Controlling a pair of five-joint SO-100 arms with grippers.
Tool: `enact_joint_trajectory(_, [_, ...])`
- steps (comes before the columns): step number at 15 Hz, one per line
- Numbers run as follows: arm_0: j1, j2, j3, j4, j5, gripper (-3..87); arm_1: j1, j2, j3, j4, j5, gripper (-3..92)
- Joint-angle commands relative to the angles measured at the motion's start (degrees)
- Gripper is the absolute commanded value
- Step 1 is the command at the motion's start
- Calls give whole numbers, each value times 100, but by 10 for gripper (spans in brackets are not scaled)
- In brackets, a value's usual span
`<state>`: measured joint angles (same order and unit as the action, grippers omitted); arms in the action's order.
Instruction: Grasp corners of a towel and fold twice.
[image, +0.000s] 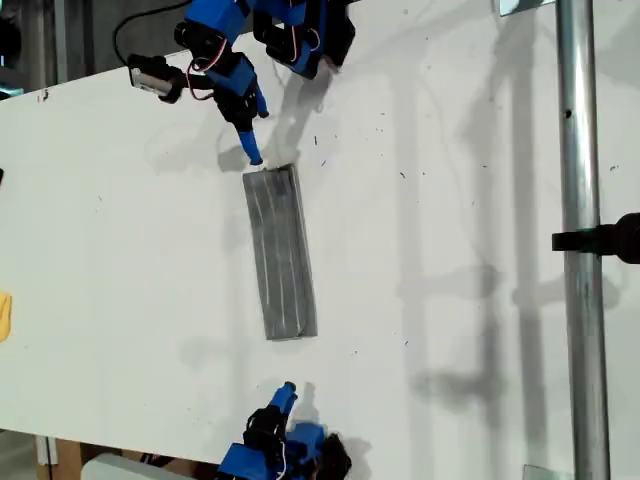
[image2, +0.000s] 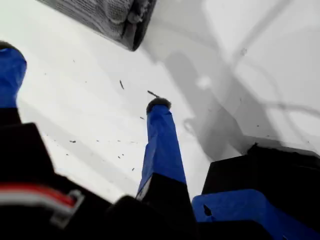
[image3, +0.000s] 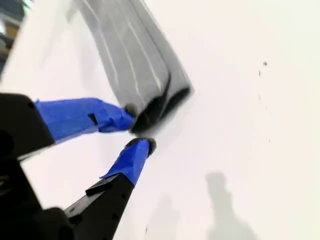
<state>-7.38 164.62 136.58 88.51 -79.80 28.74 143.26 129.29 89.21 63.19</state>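
Exterior view: a plain white tabletop (image: 450, 250) with little dark specks, and a metal pole (image: 582, 250) running down the exterior view's right with a black clamp (image: 605, 240) on it. No writing I can read anywhere. The towel (image: 281, 253) lies folded into a narrow strip mid-table, and something small and yellow (image: 4, 316) peeks in at the exterior view's left edge.

First wrist view: my first gripper (image2: 85, 85) has its jaws spread apart, holding nothing, towel end (image2: 107, 17) well ahead.

Second wrist view: my second gripper (image3: 137, 127) sits right at a towel corner (image3: 160, 102), jaws parted, tips hovering clear of the fold, not clamped.
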Motion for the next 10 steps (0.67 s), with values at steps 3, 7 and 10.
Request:
enact_joint_trajectory(3, [1063,2136,2268,-1107,-1266,-26,18,185,44,132,554,469])
enact_joint_trajectory(7, [1160,3445,3261,-949,-1450,-26,105,114,97,70,624,460])
enact_joint_trajectory(10, [1134,3445,3577,-1151,-1494,-26,202,-677,642,-1178,624,459])
